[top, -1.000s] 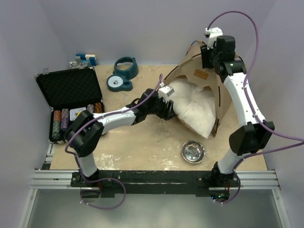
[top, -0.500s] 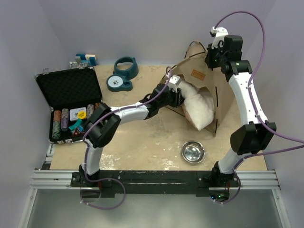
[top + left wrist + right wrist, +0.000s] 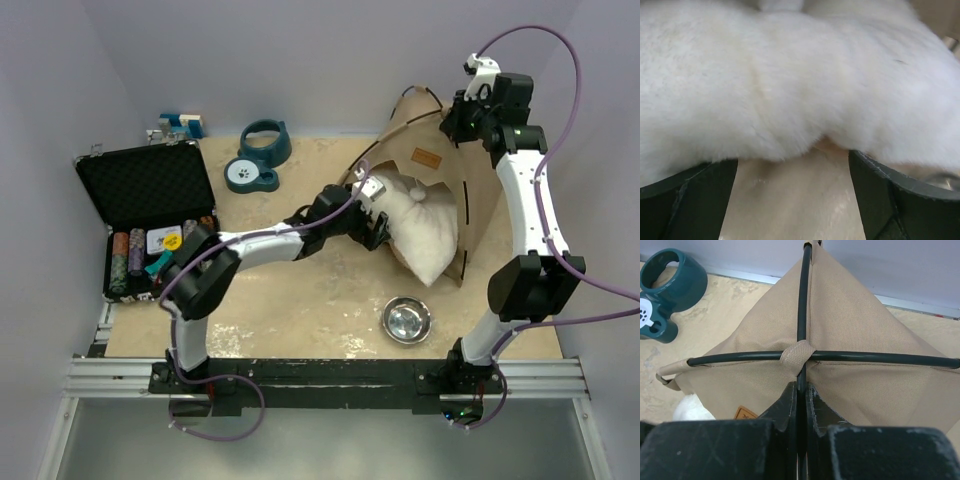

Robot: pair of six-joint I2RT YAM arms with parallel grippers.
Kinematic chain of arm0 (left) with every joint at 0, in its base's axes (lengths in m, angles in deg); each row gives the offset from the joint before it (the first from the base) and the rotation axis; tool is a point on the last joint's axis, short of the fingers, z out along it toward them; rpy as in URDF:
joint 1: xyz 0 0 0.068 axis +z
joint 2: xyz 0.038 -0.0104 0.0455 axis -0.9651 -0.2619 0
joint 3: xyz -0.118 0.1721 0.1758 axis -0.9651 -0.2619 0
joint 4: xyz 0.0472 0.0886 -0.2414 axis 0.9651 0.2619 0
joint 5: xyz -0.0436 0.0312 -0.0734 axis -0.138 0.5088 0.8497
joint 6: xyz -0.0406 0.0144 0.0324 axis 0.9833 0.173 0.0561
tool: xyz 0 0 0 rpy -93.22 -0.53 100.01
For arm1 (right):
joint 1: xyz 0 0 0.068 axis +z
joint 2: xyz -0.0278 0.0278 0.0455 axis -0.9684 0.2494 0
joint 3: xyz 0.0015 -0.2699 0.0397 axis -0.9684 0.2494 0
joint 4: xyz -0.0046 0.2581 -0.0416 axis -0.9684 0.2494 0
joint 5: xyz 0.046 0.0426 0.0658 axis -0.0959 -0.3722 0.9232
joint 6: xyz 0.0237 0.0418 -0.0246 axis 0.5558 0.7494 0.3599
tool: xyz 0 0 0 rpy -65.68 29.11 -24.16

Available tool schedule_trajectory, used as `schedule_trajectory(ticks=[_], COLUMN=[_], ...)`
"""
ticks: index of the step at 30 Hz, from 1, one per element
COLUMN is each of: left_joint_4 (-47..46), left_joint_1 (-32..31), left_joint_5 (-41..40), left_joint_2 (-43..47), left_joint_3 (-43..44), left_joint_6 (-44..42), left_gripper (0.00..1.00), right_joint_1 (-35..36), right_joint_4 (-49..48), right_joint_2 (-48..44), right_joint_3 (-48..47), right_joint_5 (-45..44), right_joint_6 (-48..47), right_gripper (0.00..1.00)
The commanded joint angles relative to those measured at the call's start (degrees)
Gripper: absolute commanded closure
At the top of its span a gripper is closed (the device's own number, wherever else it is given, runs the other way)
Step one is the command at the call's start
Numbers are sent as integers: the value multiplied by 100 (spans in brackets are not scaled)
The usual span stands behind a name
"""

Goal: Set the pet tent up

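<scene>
The pet tent [image 3: 432, 150] is a tan fabric teepee with thin dark poles, standing at the back right of the table. My right gripper [image 3: 462, 122] is at its top, shut on a dark pole [image 3: 801, 315] just below the fabric loop where two poles cross [image 3: 797, 355]. A white fluffy cushion [image 3: 420, 222] fills the tent's opening. My left gripper [image 3: 377, 224] is open at the cushion's left edge. In the left wrist view, its fingers [image 3: 687, 200] stand wide apart under the fur [image 3: 790, 75], with bare table between them.
A metal bowl [image 3: 406, 319] sits in front of the tent. A teal pet feeder [image 3: 258, 155] stands at the back centre. An open black case [image 3: 148, 190] with poker chips lies at the left. The walls are close behind and to the right of the tent.
My left gripper has pushed the cushion into the tent and opened off it. My right gripper has shut on the pole and holds the tent's top in place.
</scene>
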Motion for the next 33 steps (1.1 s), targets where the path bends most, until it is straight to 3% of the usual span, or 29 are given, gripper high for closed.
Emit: schedule_trajectory(ticks=[1, 5, 8, 21, 23, 24, 27, 28, 30, 33], left_joint_4=[525, 1430, 1416, 836, 590, 441, -339, -726, -1115, -1239], left_joint_1=[105, 159, 98, -790, -808, -799, -677, -615, -475, -281], left_joint_5=[1734, 2642, 2968, 1572, 1309, 1090, 361, 54, -326, -984], left_joint_2=[1445, 1816, 1772, -336, -635, -758, -1040, -1084, -1216, -1637], left_joint_3=[-412, -475, -369, 1608, 1757, 1845, 1995, 1995, 2161, 2793], left_joint_6=[-1796, -3421, -4004, -5561, -5395, -5211, -4299, -3852, -3174, -2294], left_gripper=[3, 3, 2, 2, 14, 25, 76, 88, 100, 100], right_joint_1=[-42, -42, -42, -42, -42, -42, -42, -42, -42, -42], right_joint_4=[208, 190, 147, 120, 138, 138, 155, 164, 190, 199], right_joint_2=[33, -2, -28, 24, 16, 7, -20, -20, -28, -46], right_joint_3=[-86, -7, 63, 160, 178, 187, 213, 213, 239, 283], right_joint_5=[133, 150, 159, 212, 212, 212, 229, 247, 300, 344], right_joint_6=[92, 110, 154, 163, 163, 163, 163, 163, 163, 338], right_gripper=[100, 100, 100, 100, 100, 100, 100, 100, 100, 100])
